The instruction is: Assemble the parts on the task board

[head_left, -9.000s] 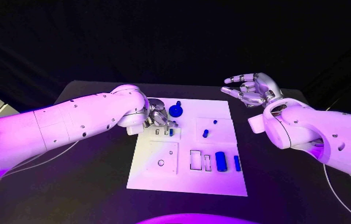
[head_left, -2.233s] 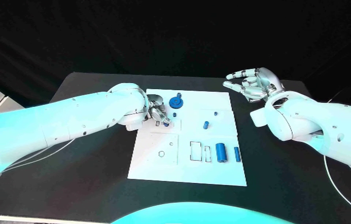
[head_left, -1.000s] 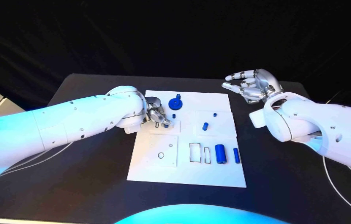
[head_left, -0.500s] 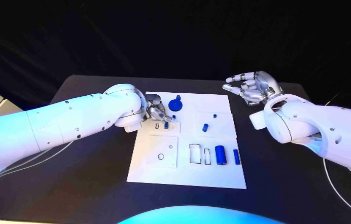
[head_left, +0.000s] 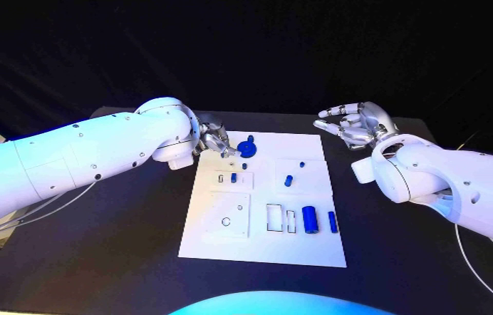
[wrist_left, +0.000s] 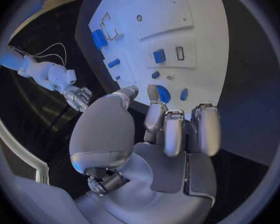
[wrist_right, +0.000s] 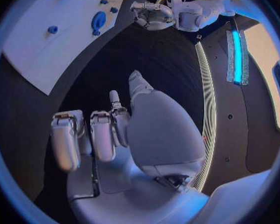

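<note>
Black cloth hangs behind the dark table I am working over, and the flat white plastic task board lies in its middle. From the head view, my silver left hand hovers at the board's far left corner, just beside the round blue knob-shaped part that sits near the board's far edge. I cannot tell from here whether the fingers touch the knob. Nearer me on the board lie a small blue peg in its slot, two little blue pieces toward the middle, and a fat blue cylinder with a slim blue bar beside it. My silver right hand waits off the board's far right corner, fingers curled loosely apart, empty.

In the left wrist view, the left hand has its fingers drawn side by side with the thumb apart, nothing between them; the blue knob lies just past the fingertips, seemingly a shade apart from them.

In the right wrist view, the right hand is empty and loosely curled, well apart from the board.

My judgement: the step in hand is taking the small blue piece left of the knob. I would lower slowly, straddle it with thumb and fingers, and pinch squarely so it does not skid across the smooth board.
</note>
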`<state>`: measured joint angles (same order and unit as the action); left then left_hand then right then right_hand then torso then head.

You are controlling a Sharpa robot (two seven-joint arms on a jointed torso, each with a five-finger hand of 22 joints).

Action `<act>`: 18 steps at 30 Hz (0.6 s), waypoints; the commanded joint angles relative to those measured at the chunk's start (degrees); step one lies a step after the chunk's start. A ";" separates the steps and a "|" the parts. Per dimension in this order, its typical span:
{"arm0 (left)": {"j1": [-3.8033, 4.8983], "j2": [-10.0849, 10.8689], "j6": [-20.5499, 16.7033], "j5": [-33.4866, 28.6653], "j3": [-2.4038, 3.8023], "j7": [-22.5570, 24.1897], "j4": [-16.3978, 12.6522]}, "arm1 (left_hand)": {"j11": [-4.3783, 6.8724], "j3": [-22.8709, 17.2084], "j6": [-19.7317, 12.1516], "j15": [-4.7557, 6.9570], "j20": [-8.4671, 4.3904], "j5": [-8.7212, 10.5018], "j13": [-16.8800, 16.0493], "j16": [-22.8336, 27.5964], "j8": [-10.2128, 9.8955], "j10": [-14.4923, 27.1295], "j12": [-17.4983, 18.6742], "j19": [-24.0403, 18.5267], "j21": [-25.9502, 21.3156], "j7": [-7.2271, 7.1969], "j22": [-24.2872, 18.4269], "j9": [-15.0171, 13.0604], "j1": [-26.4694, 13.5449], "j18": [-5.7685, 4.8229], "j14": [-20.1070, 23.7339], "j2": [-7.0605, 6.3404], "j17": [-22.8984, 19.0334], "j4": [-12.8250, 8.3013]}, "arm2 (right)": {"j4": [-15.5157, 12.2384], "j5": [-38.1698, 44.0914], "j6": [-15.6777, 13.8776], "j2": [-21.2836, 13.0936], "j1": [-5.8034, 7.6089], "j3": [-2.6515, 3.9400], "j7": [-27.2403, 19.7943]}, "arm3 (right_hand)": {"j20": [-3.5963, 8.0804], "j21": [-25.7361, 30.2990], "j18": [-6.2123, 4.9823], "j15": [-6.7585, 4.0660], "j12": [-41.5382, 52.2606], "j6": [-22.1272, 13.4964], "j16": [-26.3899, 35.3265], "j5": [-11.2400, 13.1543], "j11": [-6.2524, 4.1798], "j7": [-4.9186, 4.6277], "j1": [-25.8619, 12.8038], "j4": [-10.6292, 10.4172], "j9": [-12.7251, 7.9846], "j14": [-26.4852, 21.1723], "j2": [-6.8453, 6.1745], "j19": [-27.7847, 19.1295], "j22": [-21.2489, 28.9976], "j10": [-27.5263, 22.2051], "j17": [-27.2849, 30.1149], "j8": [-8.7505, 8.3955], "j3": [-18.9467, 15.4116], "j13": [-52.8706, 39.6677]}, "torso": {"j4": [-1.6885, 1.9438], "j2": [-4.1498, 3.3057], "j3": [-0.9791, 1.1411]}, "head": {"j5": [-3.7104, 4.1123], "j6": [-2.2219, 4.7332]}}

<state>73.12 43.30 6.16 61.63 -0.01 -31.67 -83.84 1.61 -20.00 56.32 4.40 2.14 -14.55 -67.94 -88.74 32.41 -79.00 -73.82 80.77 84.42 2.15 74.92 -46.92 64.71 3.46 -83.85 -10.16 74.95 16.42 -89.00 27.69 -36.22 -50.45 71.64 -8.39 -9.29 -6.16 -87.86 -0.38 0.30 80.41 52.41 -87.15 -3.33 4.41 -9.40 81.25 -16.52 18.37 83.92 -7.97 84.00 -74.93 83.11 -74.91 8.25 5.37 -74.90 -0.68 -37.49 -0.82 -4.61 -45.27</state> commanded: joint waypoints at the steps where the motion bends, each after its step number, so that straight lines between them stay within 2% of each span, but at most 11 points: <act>1: 0.33 0.02 2.27 -0.80 0.00 -0.50 0.28 | 0.02 -0.62 -0.44 0.18 0.05 -0.24 0.26 0.44 0.07 0.53 0.38 -0.52 -0.33 0.08 2.23 -0.04 0.83 -0.43 -5.26 0.20 11.91 0.07 | -0.01 -0.03 0.39 0.01 -0.03 0.00 -0.42 | -0.13 0.11 -0.18 -0.05 -0.27 -0.41 0.17 -0.10 0.06 0.12 -0.64 -0.02 0.08 4.47 -0.09 4.85 -14.10 -0.20 -9.22 0.35 -0.29 -7.92 | 0.01 -0.05 -0.03 | -0.13 0.13; 4: 0.46 -0.05 2.35 -0.99 0.01 -0.51 1.35 | 0.00 -0.63 -0.48 0.18 0.05 -0.23 0.61 0.51 0.05 0.72 0.65 -0.63 -0.40 0.09 2.09 -0.03 0.86 -0.40 -5.23 0.21 11.79 0.09 | 0.01 -0.04 0.41 0.00 -0.03 0.00 -0.40 | -0.13 0.08 -0.17 -0.05 -0.28 -0.41 0.17 -0.11 0.06 0.12 -0.64 0.00 0.09 4.47 -0.07 4.86 -14.11 -0.20 -9.22 0.36 -0.30 -7.91 | 0.10 0.01 -0.05 | -0.19 0.08; 8: 0.64 -0.52 2.38 -1.13 0.00 -0.07 4.22 | -0.37 -0.08 -1.22 -0.04 0.12 0.10 1.70 0.69 -0.34 1.56 1.56 -0.91 -0.61 0.58 1.75 0.08 0.21 -0.32 -5.13 -0.27 11.48 0.35 | 0.02 -0.04 0.41 -0.01 -0.03 0.00 -0.40 | -0.13 0.08 -0.17 -0.05 -0.26 -0.41 0.17 -0.11 0.06 0.12 -0.63 0.01 0.09 4.47 -0.06 4.87 -14.12 -0.19 -9.22 0.37 -0.30 -7.93 | 0.11 0.05 0.01 | -0.27 0.24; 13: 0.84 -2.08 2.55 -1.36 -0.03 0.65 8.80 | -0.96 1.57 -2.22 -0.53 0.48 0.15 3.21 0.79 -1.05 2.74 2.75 -1.41 -0.98 1.24 1.15 0.39 -2.12 -0.19 -5.07 -0.56 11.30 0.43 | 0.11 -0.05 0.40 0.02 -0.03 0.00 -0.42 | -0.13 0.08 -0.17 -0.05 -0.26 -0.41 0.17 -0.11 0.06 0.12 -0.63 0.01 0.09 4.47 -0.06 4.87 -14.12 -0.19 -9.22 0.37 -0.30 -7.93 | 0.04 -0.04 -0.09 | -0.35 0.37; 18: 0.90 -4.15 3.45 -1.49 -0.11 1.12 13.06 | -1.06 1.96 -2.41 -0.62 0.57 0.16 3.74 0.81 -1.18 3.11 3.15 -1.61 -1.12 1.34 0.91 0.45 -2.51 -0.13 -5.05 -0.59 11.27 0.42 | 0.07 -0.05 0.40 0.04 -0.03 0.00 -0.43 | -0.13 0.08 -0.17 -0.05 -0.26 -0.41 0.17 -0.11 0.06 0.12 -0.63 0.01 0.09 4.47 -0.06 4.87 -14.12 -0.19 -9.22 0.37 -0.30 -7.93 | -0.12 -0.24 -0.15 | -0.39 0.45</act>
<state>73.92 39.48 7.94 60.83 -0.12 -31.62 -71.28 0.71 -18.49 54.17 4.18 2.57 -14.55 -64.26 -88.30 31.60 -76.27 -70.94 79.52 83.59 3.46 74.91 -46.52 62.85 3.46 -84.06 -10.73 74.94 16.83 -88.88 27.57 -36.21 -50.43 71.64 -8.39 -9.28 -6.16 -87.86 -0.38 0.30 80.42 52.41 -87.15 -3.33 4.41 -9.40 81.27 -16.51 18.41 83.92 -7.99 84.00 -74.92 83.11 -74.90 8.42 5.38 -74.90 -0.68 -37.58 -0.89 -4.99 -44.86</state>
